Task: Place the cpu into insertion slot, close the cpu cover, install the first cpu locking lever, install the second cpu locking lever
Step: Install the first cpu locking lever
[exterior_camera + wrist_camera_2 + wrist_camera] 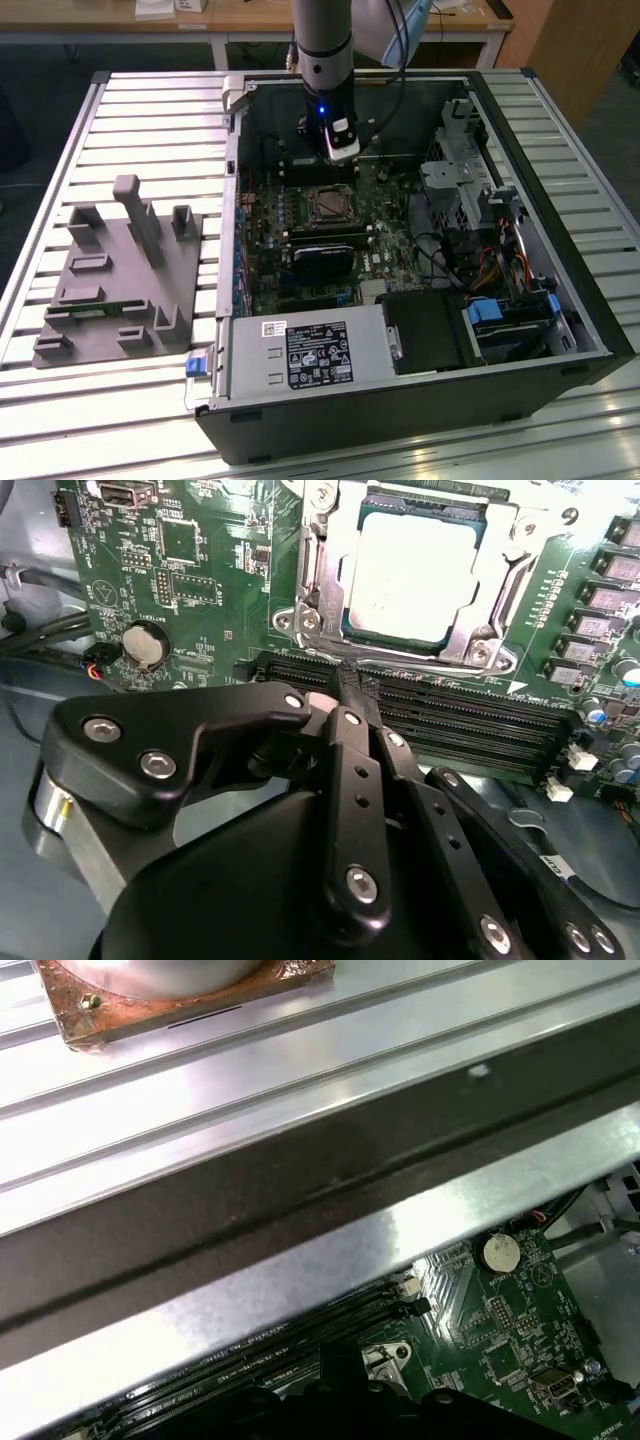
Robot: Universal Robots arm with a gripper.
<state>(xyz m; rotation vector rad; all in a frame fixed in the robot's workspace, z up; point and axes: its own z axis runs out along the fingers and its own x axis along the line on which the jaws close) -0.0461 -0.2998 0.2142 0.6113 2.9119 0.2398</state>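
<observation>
Chip: the cpu [412,575], seated in the insertion slot [478,652], cover frame down around it. Judged light, rigid, delicate underneath; best held by its edges. Gripper [352,685] just beside the slot, fingers pressed together, pinching nothing. Second wrist view gives the chip's face; exterior view gives the open computer case [560,225] on the slatted worktop [150,120].

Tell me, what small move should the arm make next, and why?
Probably ease toward the cover and its levers: the chip already sits in the socket with the silver cover down around it, while the gripper, fingers together and empty, hangs beside it over the long black slots.
</observation>
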